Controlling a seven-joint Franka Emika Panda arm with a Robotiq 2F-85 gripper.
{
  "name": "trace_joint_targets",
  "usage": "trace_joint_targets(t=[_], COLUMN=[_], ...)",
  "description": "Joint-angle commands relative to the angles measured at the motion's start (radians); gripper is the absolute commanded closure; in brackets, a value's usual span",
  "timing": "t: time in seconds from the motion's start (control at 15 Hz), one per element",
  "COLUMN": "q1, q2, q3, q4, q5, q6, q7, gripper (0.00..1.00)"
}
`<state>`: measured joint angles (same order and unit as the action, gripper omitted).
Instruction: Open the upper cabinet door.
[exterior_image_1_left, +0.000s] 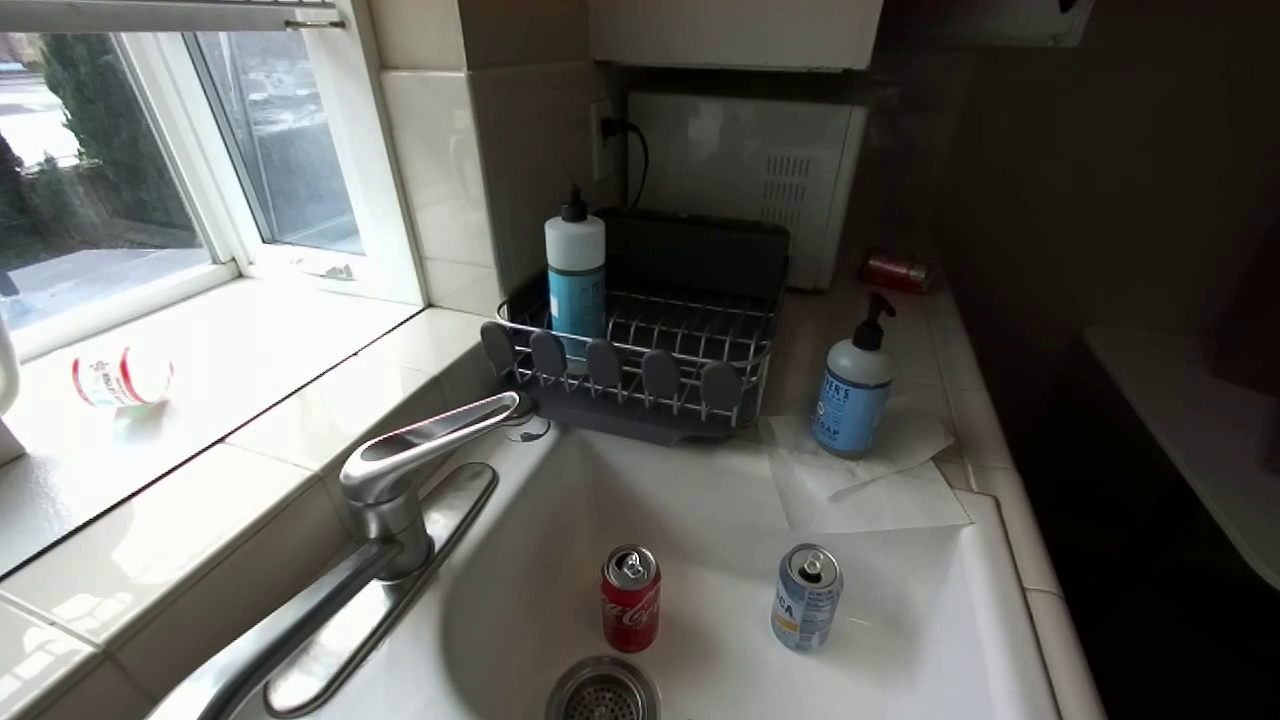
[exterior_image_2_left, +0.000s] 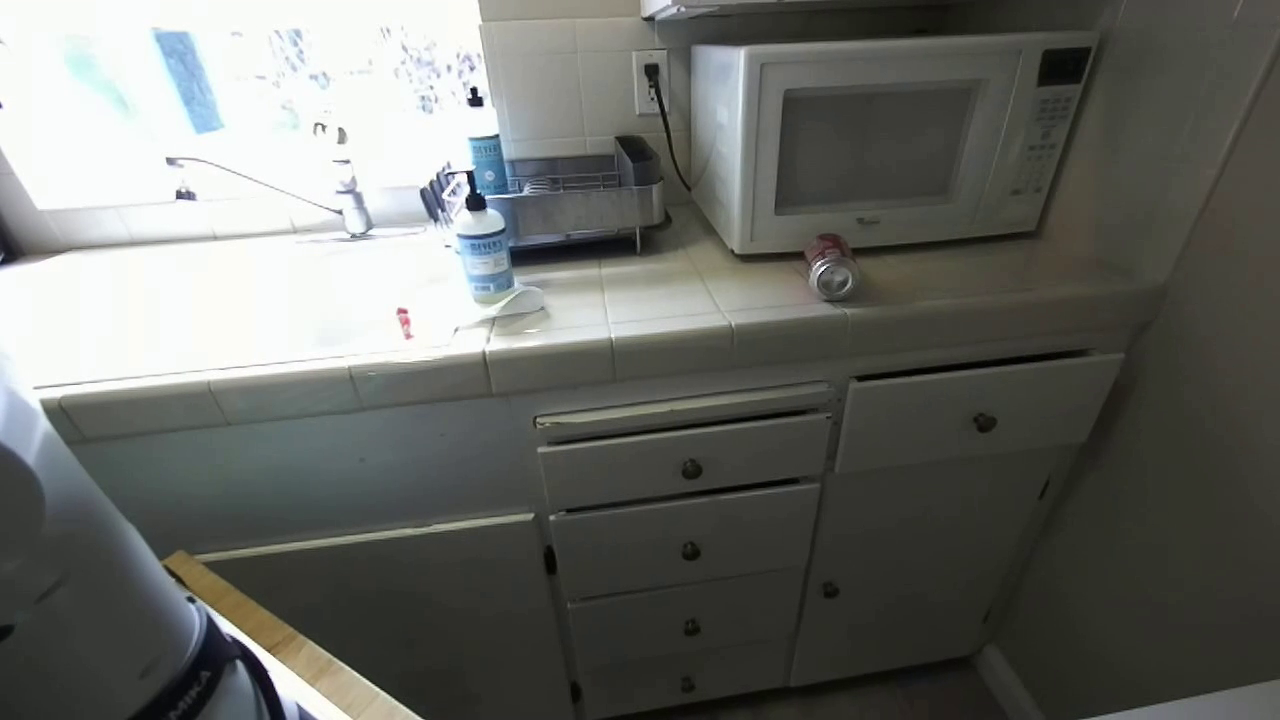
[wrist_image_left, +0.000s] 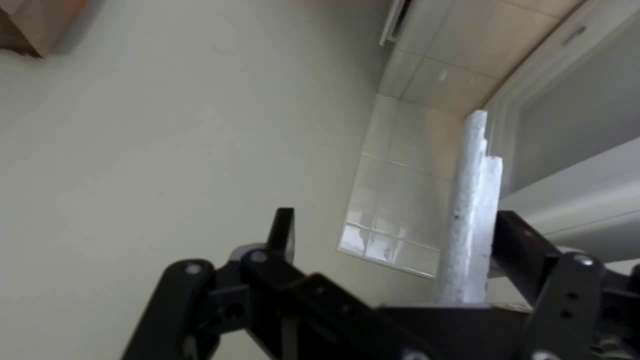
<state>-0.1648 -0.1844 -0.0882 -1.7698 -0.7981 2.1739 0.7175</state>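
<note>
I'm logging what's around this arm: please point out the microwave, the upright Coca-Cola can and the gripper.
Microwave (exterior_image_2_left: 882, 148): in an exterior view, on its door window.
Upright Coca-Cola can (exterior_image_1_left: 631, 606): in an exterior view, on its red side.
Gripper (wrist_image_left: 395, 217): in the wrist view, midway between its fingertips.

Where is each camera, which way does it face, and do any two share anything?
An exterior view: above the sink, facing the dish rack and the microwave beyond; no robot clearly visible.
An exterior view: opposite the counter and drawers, looking down; the robot's arm shows lower left.
Wrist view: behind the open pincer, looking past its fingers at tiles and probably the cabinet door, edge-on.
Both exterior views show the dish rack and microwave.
</note>
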Motion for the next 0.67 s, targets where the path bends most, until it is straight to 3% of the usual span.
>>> trace_joint_targets(t=[0.0, 0.33, 0.6], q1=[-0.017, -0.003, 0.026], q2=[-0.064, -0.114, -0.107], q3=[-0.003, 0.012, 0.016], q4=[-0.027, 0.01, 0.071], q5=[-0.01, 0.06, 0.239], q6=[-0.102, -0.265, -0.368], q7=[-0.068, -0.202, -0.309], gripper=[0.0, 0.0, 0.0])
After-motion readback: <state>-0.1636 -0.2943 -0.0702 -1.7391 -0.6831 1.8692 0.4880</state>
